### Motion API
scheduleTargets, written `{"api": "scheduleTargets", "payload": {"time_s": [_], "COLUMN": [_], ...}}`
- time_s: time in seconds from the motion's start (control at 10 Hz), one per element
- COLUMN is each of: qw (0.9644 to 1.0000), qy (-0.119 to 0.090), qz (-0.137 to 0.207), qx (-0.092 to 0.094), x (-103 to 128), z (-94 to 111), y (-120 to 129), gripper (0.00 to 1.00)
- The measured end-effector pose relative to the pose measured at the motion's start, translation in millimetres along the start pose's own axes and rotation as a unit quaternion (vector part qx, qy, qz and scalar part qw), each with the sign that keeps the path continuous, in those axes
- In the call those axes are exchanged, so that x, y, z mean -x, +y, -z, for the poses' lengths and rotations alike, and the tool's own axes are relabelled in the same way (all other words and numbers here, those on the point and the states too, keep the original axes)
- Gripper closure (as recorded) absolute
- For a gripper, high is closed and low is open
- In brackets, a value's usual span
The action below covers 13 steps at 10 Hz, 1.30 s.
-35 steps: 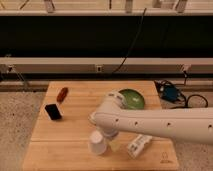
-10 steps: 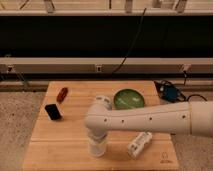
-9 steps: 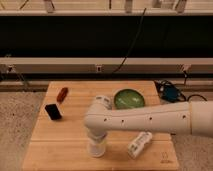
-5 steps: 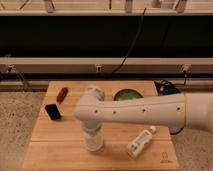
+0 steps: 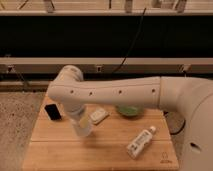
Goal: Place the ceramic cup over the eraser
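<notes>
Ceramic cup (image 5: 83, 129) in my gripper (image 5: 81, 122), lower centre-left of frame.
Jaws clamped on the cup; eraser (image 5: 52, 111) sits just left of it on tabletop (image 5: 50, 150).

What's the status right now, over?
Gripper high over the wooden board, fingers shut on ceramic cup. Eraser uncovered, apart from cup. Cream block on cup's other side, not between.
</notes>
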State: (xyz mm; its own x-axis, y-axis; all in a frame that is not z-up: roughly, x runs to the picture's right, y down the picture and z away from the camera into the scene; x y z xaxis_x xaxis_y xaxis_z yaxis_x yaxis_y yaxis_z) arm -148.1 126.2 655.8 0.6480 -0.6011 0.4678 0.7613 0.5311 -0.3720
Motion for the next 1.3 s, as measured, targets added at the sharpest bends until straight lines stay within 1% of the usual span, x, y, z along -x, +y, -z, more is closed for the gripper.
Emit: {"api": "scheduleTargets", "payload": {"time_s": [0.1, 0.3, 0.6, 1.0, 1.3], "qw": [1.0000, 0.9997, 0.9988, 0.9981, 0.9973], "qy": [0.002, 0.009, 0.004, -0.003, -0.011], "qz": [0.004, 0.017, 0.027, 0.030, 0.040], "qx": [-0.004, -0.018, -0.041, -0.054, -0.061], "x": [0.6, 0.5, -4.7, -6.3, 3.8], "z": [4.2, 18.4, 30.4, 33.5, 31.7], "y": [-10.5, -48.2, -90.7, -128.0, -153.6], "gripper": [1.00, 1.00, 1.00, 1.00, 1.00]}}
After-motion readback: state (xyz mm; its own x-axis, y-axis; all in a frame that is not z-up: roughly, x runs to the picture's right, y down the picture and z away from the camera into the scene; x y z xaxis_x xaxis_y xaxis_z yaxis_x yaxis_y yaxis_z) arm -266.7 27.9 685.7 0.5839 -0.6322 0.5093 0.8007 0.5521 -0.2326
